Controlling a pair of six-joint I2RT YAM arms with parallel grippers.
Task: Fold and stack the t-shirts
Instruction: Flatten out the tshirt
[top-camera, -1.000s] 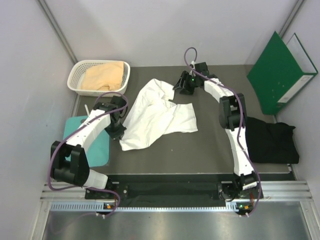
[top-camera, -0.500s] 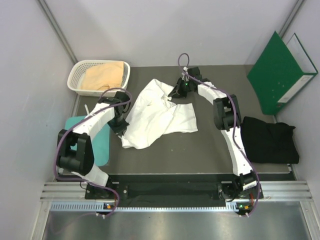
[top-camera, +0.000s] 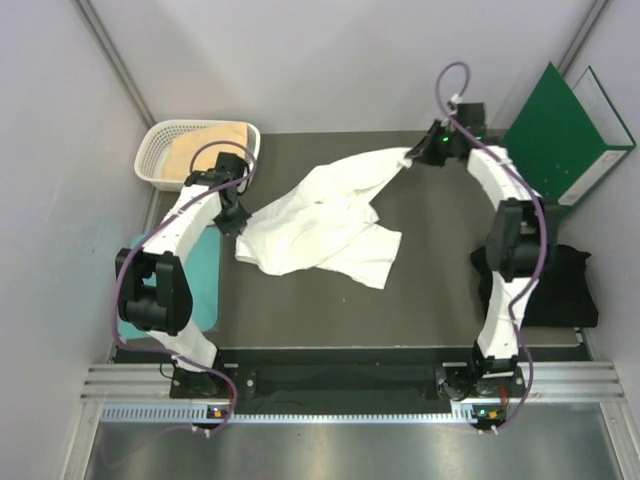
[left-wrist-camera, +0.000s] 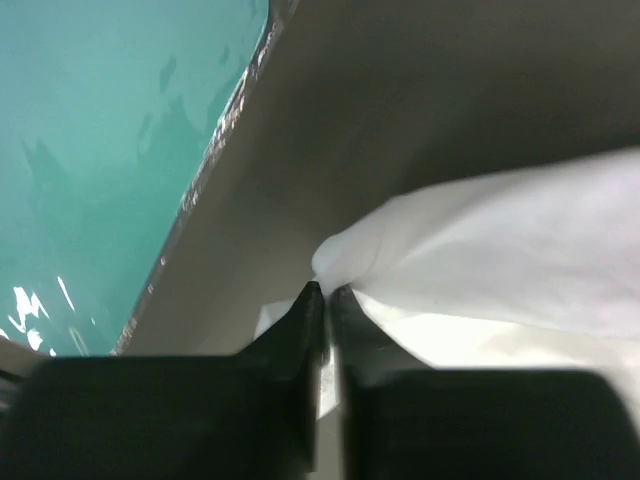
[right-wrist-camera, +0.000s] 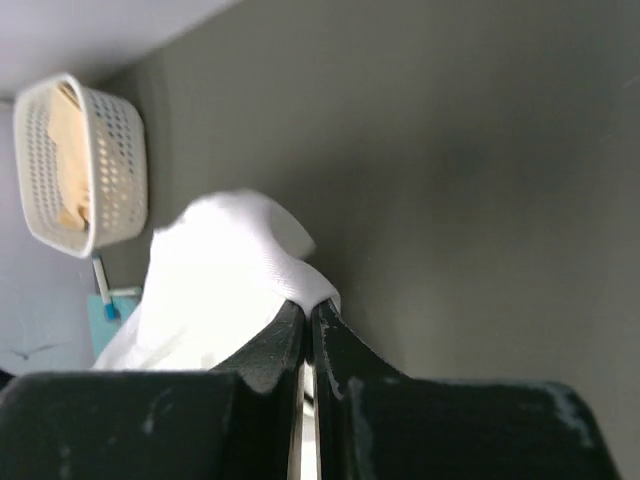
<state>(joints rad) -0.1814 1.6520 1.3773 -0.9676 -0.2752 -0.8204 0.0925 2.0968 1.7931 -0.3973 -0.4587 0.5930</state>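
The white t-shirt (top-camera: 320, 220) lies crumpled and stretched across the middle of the dark table. My right gripper (top-camera: 415, 157) is shut on its far right corner near the back wall. In the right wrist view, white cloth (right-wrist-camera: 215, 270) bunches at the closed tips of the right gripper (right-wrist-camera: 307, 305). My left gripper (top-camera: 232, 218) pinches the shirt's left edge; in the left wrist view, the white cloth (left-wrist-camera: 500, 230) is caught between the nearly closed tips of the left gripper (left-wrist-camera: 327, 290). The black t-shirt (top-camera: 550, 285) lies at the right edge. The tan-peach t-shirt (top-camera: 205, 152) fills the basket.
A white basket (top-camera: 150, 165) stands at the back left. A teal board (top-camera: 205, 290) lies flat at the left, under my left arm. A green binder (top-camera: 560, 140) leans against the right wall. Grey walls close in the back and sides.
My right gripper shut on the shirt's far edge and pulled it to the back right. My left gripper moved toward the back left with its edge. The shirt is stretched wider.
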